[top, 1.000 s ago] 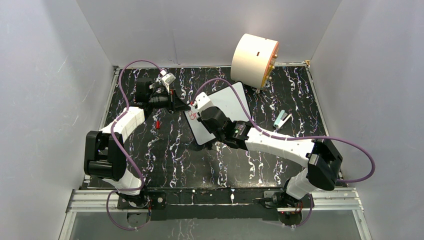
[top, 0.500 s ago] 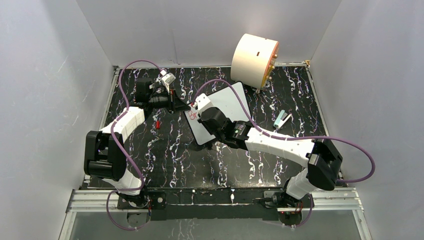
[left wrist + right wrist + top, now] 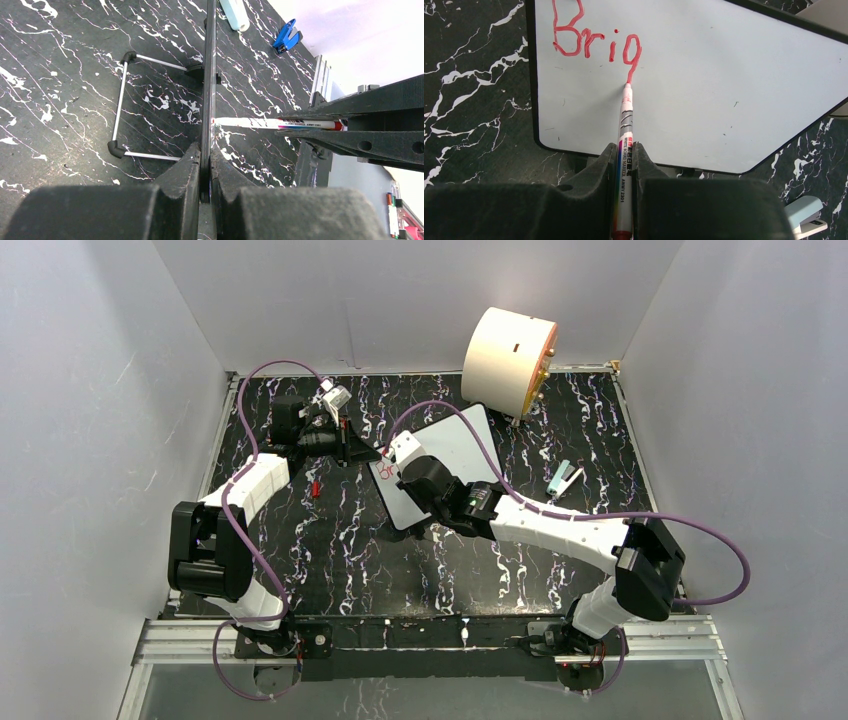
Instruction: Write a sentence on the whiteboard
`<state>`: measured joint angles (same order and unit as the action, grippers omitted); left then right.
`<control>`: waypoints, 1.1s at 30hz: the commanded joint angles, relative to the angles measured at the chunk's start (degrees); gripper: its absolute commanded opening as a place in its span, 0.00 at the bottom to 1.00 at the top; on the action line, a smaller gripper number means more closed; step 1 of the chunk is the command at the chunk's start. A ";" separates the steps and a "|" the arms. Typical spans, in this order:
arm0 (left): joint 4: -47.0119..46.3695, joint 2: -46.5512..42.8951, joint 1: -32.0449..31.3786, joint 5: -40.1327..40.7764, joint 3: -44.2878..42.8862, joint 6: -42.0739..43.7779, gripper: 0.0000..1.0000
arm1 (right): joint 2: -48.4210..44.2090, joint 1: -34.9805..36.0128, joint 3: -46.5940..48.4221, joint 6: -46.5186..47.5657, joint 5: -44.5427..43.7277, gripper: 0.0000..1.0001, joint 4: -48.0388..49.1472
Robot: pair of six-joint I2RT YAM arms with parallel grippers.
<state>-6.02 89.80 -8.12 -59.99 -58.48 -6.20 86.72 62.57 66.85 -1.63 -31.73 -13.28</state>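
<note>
Whiteboard: stood frame centre; judged thin, light, rigid, slick-faced; best taken by rim. Left claw was clenched on its edge. Right claw grasped marker, tip touching sentence, which read "Brig".

Robot test cell, lab setting.
Boxed in on three sides by plain pale panel walls; floored with a black white-veined bench; fitted at the near edge with an aluminium rail, left arm and right arm bolted to it side by side, both white-and-black and trailing loose purple cable.
</note>
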 commanded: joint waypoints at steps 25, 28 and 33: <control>3.81 1.29 -1.02 1.45 0.23 1.52 0.00 | -6.45 -0.51 -1.99 -1.16 0.12 0.00 7.42; 3.87 1.29 -1.02 1.47 0.27 1.54 0.00 | -6.52 -0.57 -1.99 -0.50 -0.90 0.00 8.16; 3.93 1.29 -1.02 1.45 0.26 1.62 0.00 | -5.70 -1.07 -1.51 0.60 -2.08 0.00 10.23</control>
<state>-5.98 89.80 -8.12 -59.99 -58.50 -6.13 82.00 62.13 64.77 -2.35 -31.35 -7.94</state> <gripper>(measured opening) 0.068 0.200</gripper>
